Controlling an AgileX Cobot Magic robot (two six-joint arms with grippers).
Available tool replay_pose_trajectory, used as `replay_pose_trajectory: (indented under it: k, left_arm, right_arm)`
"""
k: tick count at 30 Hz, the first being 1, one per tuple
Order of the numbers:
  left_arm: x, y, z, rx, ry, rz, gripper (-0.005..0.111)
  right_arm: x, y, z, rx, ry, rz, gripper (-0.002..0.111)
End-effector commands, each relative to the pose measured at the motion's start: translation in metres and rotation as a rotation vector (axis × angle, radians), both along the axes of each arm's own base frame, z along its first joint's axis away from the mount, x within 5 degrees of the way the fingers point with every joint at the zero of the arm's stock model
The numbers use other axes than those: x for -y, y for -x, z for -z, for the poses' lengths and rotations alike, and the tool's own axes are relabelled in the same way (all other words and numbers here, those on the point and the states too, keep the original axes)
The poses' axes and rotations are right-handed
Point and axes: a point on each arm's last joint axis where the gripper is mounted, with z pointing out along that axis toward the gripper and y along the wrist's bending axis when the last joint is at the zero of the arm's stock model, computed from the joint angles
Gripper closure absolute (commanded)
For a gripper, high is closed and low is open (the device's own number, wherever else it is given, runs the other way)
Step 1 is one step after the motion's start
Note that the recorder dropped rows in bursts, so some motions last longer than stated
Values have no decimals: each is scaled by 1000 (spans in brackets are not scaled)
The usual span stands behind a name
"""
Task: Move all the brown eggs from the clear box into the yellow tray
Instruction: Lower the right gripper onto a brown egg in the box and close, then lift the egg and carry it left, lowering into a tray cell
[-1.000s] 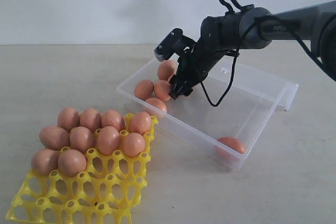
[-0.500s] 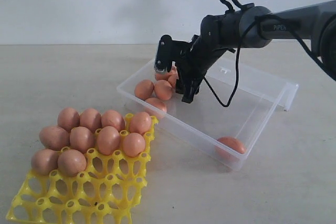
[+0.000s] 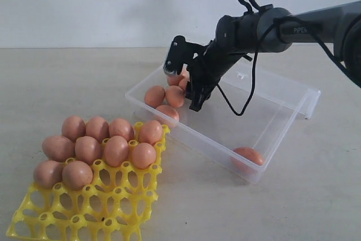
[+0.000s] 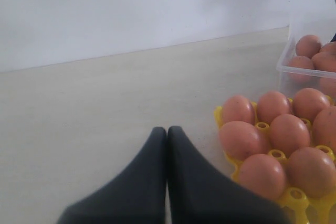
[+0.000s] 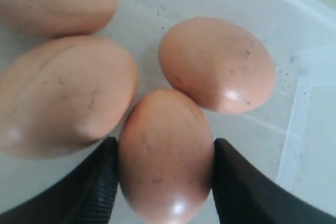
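Observation:
The clear box [image 3: 265,117] sits right of centre, with a cluster of brown eggs [image 3: 155,95] in its far-left corner and one lone egg [image 3: 247,156] at its near end. My right gripper [image 3: 181,88] reaches down into that cluster. In the right wrist view its fingers [image 5: 100,182] press both sides of one brown egg [image 5: 165,150], which touches two neighbours. The yellow tray [image 3: 84,213] at front left holds several eggs [image 3: 115,149] in its back rows. My left gripper [image 4: 167,132] is shut and empty, hovering over the table beside the tray [image 4: 218,115].
The box's clear wall runs along its far right side. A black cable [image 3: 248,91] loops from the right arm over the box. The tray's front cups [image 3: 113,218] hold nothing. A pale wall [image 3: 113,4] stands behind the table.
My right gripper turned and settled down among the clustered eggs, and its jaws narrowed from wide open onto one egg. The tray and its eggs have not moved.

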Motion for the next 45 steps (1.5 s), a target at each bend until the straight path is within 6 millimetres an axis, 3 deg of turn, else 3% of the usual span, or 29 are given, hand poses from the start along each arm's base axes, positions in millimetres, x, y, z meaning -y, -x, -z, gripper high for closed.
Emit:
replay_pose_trajectory:
  k: [1, 6, 14, 24, 33, 40, 45]
  left_arm:
    - [0, 0, 0, 5, -5, 9, 111]
    - [0, 0, 0, 5, -5, 9, 111]
    - [0, 0, 0, 5, -5, 9, 111]
    - [0, 0, 0, 5, -5, 9, 111]
    - [0, 0, 0, 5, -5, 9, 111]
    - [0, 0, 0, 5, -5, 9, 111]
    - [0, 0, 0, 5, -5, 9, 111]
  right_arm:
    - [3, 1, 6, -89, -82, 161, 107]
    - [4, 3, 2, -180, -165, 331, 107]
    - [14, 26, -36, -245, -195, 402, 109]
    - [51, 102, -71, -141, -356, 505, 109]
    - [82, 167, -136, 3, -708, 632, 109]
    - [66, 215, -190, 108, -848, 468, 109]
    - [40, 229, -188, 86, -869, 410, 109]
